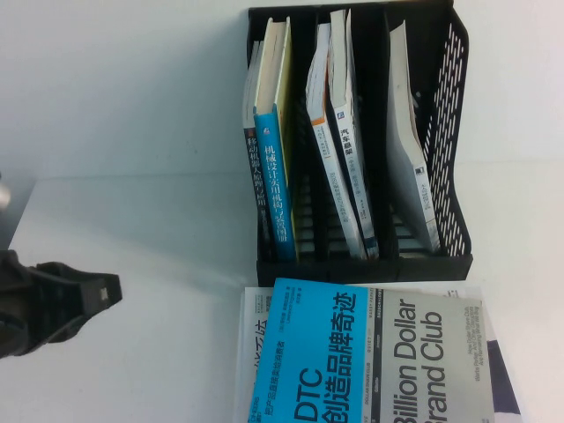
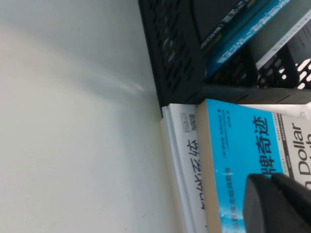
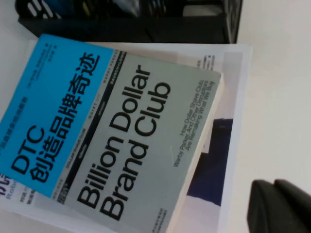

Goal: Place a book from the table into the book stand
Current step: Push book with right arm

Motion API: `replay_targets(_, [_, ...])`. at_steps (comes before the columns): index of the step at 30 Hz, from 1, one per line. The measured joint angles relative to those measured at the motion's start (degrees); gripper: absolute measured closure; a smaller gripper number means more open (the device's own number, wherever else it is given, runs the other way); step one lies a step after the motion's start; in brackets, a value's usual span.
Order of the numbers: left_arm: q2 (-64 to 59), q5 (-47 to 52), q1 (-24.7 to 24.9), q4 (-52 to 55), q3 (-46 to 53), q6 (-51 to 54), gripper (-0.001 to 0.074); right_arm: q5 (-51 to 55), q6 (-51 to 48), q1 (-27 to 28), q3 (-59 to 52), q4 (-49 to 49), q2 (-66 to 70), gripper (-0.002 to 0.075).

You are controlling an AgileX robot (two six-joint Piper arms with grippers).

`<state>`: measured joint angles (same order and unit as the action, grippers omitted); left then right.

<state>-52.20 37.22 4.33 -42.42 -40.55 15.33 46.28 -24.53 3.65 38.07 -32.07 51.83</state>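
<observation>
Left end effector [image 2: 277,204]: low at the left table edge in the high view, fingers closed together, nothing held. Positioned above the bare table to the left of the book [image 2: 233,160], no contact discernible.

Right end effector [image 3: 282,206]: absent from the high view; in the right wrist view, closed fingers showing dark, empty, hanging over the bare table to the right of the white book [image 3: 231,92].

Book: blue-and-grey paperback, lying flat and face up on top of the white book, slightly skewed to it, below and ahead of both end effectors. Far edge just short of the front lip of the book stand [image 1: 361,264]; contact between the two not determinable.

Book stand: black, three slots, upright on the table [image 1: 132,132], beyond the book as seen from either end effector. Left slot: blue-spined volume [image 1: 275,176] with a darker volume beside it. Middle slot: two leaning books. Right slot: one leaning white book.
</observation>
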Motion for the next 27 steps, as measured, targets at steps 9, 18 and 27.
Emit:
replay_targets(9, [-8.3, 0.7, 0.0, -11.8, -0.1, 12.0, 0.0739, -1.9, -9.1, 0.0, -2.8, -9.3, 0.6, 0.0729])
replay_targets(18, [-17.6, 13.7, -9.9, -31.0, -0.2, 29.0, 0.0739, -1.2, -12.9, 0.0, -2.9, -9.6, 11.1, 0.0729])
replay_targets(27, [-26.3, 27.2, -19.3, -35.2, -0.5, 35.9, 0.0739, -2.4, -13.3, -6.2, -2.9, -9.4, 21.7, 0.0729])
